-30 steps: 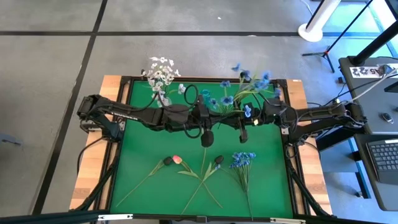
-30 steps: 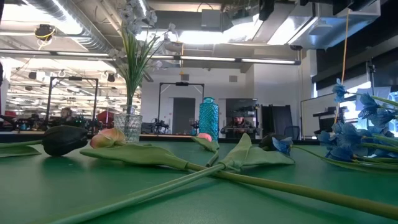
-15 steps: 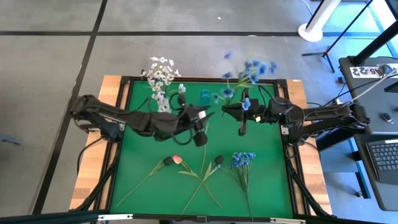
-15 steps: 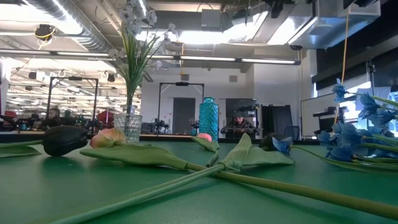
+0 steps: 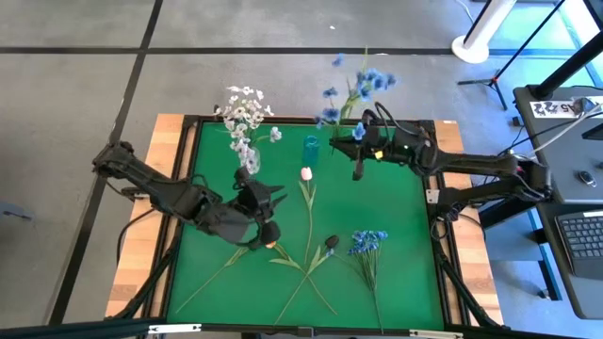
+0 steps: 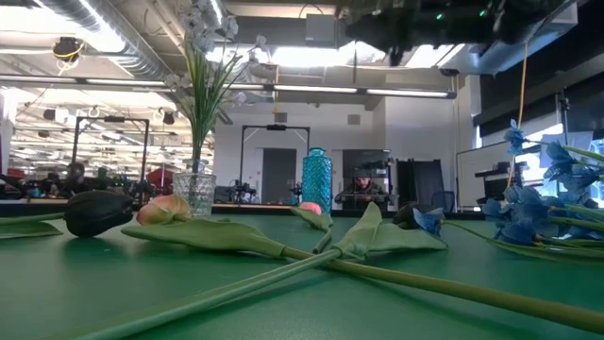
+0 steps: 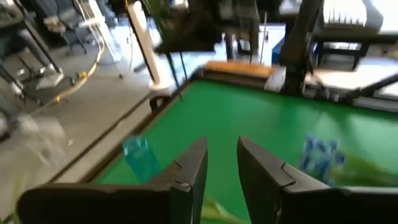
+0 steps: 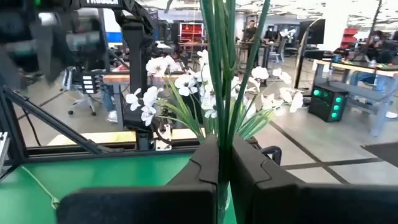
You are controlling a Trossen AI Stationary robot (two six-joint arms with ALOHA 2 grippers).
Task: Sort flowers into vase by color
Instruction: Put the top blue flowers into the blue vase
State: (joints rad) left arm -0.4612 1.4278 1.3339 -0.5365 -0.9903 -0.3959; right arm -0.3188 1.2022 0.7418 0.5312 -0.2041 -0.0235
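Note:
My right gripper [image 5: 361, 151] is shut on a spray of blue flowers [image 5: 361, 85], held over the table's far edge beside the teal vase [image 5: 311, 146]. White flowers [image 5: 243, 108] stand in the clear vase [image 5: 248, 158]. A white tulip [image 5: 306, 173] lies flat on the green table. Near the front lie a pink tulip [image 5: 269, 242], two dark tulips [image 5: 332, 242] and another blue spray [image 5: 367, 242]. My left gripper [image 5: 273, 202] hangs open over the near left part, with nothing between its fingers [image 7: 186, 168]. My right gripper pinches the blue spray's green stems [image 8: 219, 106] between its two fingers [image 8: 202, 162]. The fingers come about level from the table's right side and lie across the stems. The spray is lifted clear and stands roughly upright, its blossoms above the gripper.
The table has a raised black frame [image 5: 283, 121] around the green mat. The stems of the lying flowers cross in the near middle [image 5: 306, 268]. A desk with a laptop [image 5: 584, 235] stands to the right, beyond the table.
The two grippers were close together at the table's middle by the blue spray. My left gripper has drawn back toward the near left and tipped. My right gripper has carried the blue spray toward the far edge, so its blossoms now hang past the frame.

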